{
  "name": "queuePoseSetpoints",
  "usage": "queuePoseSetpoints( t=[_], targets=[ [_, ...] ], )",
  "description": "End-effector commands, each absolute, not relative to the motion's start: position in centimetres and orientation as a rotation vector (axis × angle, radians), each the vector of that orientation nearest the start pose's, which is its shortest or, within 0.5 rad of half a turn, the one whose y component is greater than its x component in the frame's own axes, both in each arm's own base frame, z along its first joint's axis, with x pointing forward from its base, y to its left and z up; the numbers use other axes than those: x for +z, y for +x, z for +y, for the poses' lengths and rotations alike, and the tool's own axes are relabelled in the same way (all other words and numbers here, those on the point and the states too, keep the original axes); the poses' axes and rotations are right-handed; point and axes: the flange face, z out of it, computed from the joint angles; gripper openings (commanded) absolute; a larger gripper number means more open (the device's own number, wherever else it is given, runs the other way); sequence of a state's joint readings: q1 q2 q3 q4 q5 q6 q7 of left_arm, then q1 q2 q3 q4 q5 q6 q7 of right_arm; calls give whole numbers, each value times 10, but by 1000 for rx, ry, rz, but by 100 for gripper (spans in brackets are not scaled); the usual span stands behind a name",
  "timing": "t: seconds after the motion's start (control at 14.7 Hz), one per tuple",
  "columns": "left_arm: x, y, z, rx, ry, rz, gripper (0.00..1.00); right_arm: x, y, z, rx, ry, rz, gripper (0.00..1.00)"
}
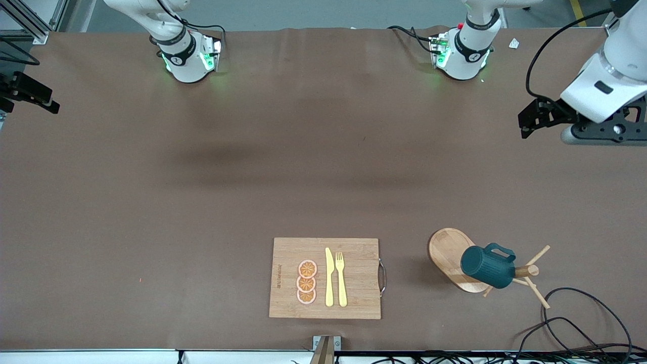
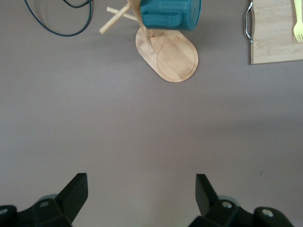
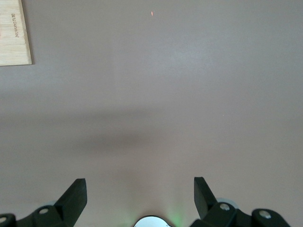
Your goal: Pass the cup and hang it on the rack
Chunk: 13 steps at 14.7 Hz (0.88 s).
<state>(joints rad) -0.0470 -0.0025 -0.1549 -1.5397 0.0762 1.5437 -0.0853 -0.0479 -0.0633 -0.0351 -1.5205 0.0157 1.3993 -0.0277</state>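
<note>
You can see the cup (image 1: 487,266) hanging on a peg of the rack (image 1: 451,259) at the lower right of the front view, beside the cutting board (image 1: 325,278) at lower centre. Your left gripper (image 2: 141,196) is moving at the upper right edge, jaws wide and empty. Your right gripper (image 3: 140,197) is at the upper left edge, equally wide with nothing held.

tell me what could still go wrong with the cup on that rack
The cup hangs out to one side of the rack, so its weight might tip the rack or let the cup slide off the peg. Loose cables lie close by and could snag it. Both grippers, left and right, are open, well clear.
</note>
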Motion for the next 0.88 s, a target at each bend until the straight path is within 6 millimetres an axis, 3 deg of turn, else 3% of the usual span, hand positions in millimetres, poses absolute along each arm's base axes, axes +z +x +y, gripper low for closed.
queuePoseSetpoints(
  t=[0.0,0.41,0.82],
  targets=[
    [640,518,-85,-50,-3118,172,100,668,515,-44,86,-3112,93,100],
    [650,511,-77,-54,-3124,112,100,673,519,-42,29,-3113,86,100],
    [662,516,-71,-87,-3127,122,100,674,518,-41,24,-3112,85,100]
  ],
)
